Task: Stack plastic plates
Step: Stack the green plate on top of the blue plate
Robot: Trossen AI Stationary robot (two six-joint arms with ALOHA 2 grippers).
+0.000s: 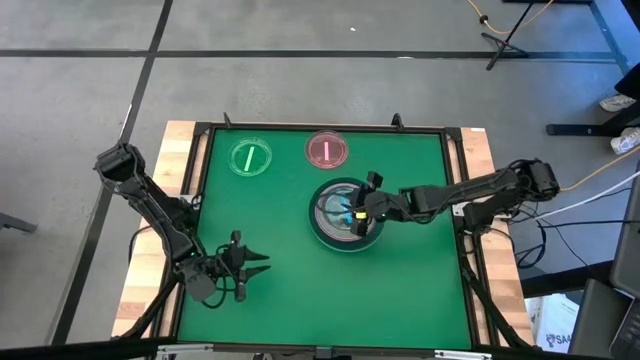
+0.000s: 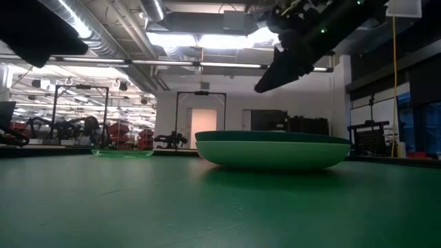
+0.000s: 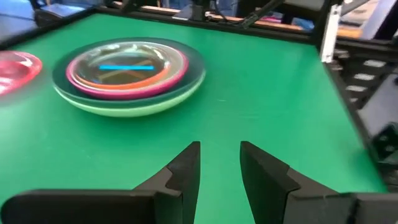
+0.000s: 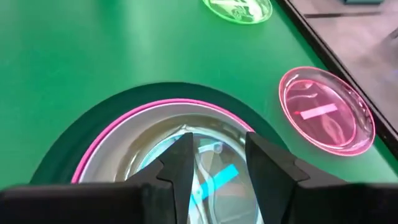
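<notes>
I see the stack of plates (image 1: 346, 213) sitting a little toward 3 o'clock from the middle of the green surface (image 1: 300, 290). From the left wrist view it reads as a light green plate (image 3: 134, 107) at the bottom, a dark green plate (image 3: 193, 62) in it, a pink plate (image 3: 177, 70) inside that, then smaller ones, the top one carrying a blue bar mark (image 3: 126, 67). I cannot count the inner plates with confidence through the overlapping rims.

My right gripper (image 1: 360, 208) hangs directly over the centre of the stack, its arm reaching in from 3 o'clock. Its fingers (image 4: 181, 163) stand slightly parted with nothing between them; in the low view they are clear above the stack's rim, not touching it.

Two small plates lie apart from the stack, toward 12 o'clock: the translucent green plate (image 1: 251, 158) at about 11 o'clock from the stack, and the small pink plate (image 1: 327, 150) just beyond the stack at 12.

My left gripper (image 1: 250, 264) waits near 8 o'clock on the surface, well apart from the stack, fingers (image 3: 186, 171) a little open and empty.
</notes>
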